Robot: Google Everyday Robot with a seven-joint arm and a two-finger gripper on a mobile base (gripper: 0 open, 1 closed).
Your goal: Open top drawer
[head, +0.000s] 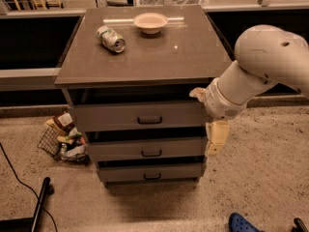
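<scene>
The top drawer (111, 116) is the widest of three grey-brown drawers in a cabinet under a flat top. Its dark bar handle (149, 120) sits at the centre of the front. A dark gap shows between the drawer front and the cabinet top. My gripper (216, 138) is cream coloured and hangs at the end of the white arm (260, 66). It is by the right edge of the cabinet, level with the top and middle drawers, to the right of the handle and apart from it.
A tipped can (110, 38) and a pale bowl (150, 22) lie on the cabinet top (183, 57). A wire basket of litter (65, 140) stands on the floor at left. A black cable and stand (37, 206) lie at lower left. A blue shoe (244, 223) is at the bottom right.
</scene>
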